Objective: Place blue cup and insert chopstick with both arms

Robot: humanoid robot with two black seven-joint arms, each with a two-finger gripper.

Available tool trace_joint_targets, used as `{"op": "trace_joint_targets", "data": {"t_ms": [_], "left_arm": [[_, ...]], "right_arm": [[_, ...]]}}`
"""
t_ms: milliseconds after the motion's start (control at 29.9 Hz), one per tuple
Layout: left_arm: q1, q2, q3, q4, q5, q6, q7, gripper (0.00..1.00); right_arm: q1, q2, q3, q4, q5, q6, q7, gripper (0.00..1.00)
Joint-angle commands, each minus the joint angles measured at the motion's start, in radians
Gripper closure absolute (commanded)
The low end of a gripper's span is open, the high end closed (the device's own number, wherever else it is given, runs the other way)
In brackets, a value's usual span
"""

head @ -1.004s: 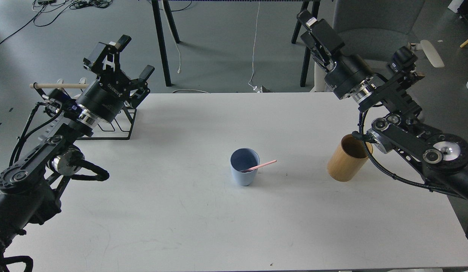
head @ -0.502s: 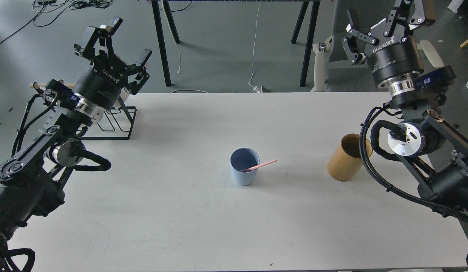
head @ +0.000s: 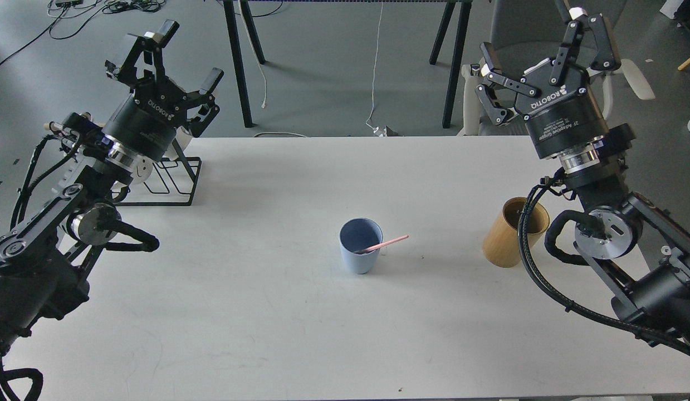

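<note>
Pale-blue and matte, the blue cup [head: 361,245] stands upright near the middle of the white table [head: 300,323], slightly toward the right half. Inside it leans the chopstick [head: 385,244], a thin pink stick whose lower end sits in the cup while its upper end juts out over the rim to the right, tilted low. Nothing grips either of them.

Well to the right of the cup, a tan bamboo cylinder holder [head: 509,236] stands open-topped near the right arm's cables, partly hidden behind them. At the far left corner of the table a black wire rack [head: 172,184] rests on the surface, just behind the left arm.

Both arms are raised clear of the table and far from the cup. The left gripper [head: 180,58] points up and away over the far left edge, its two fingers spread apart with nothing between them. The right gripper [head: 539,39] is lifted above the far right edge, ROBOTIQ lettering showing on its body, fingers likewise spread wide and empty. Beyond the table lie grey floor, black table legs [head: 239,61] and a pale chair [head: 551,33].
</note>
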Motion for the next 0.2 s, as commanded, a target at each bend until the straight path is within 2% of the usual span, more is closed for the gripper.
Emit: {"op": "trace_joint_targets", "data": {"t_ms": [0,167], "left_arm": [[-0.002,-0.001,-0.004,-0.003,-0.001,0.0,0.0,0.01],[-0.036,-0.002,-0.004,-0.003,-0.027,0.0,0.0,0.01]], "right_arm": [[-0.023,0.001,0.001,-0.001,0.0,0.065,0.0,0.01],[-0.043,0.001,0.001,-0.001,0.0,0.07,0.0,0.01]]}}
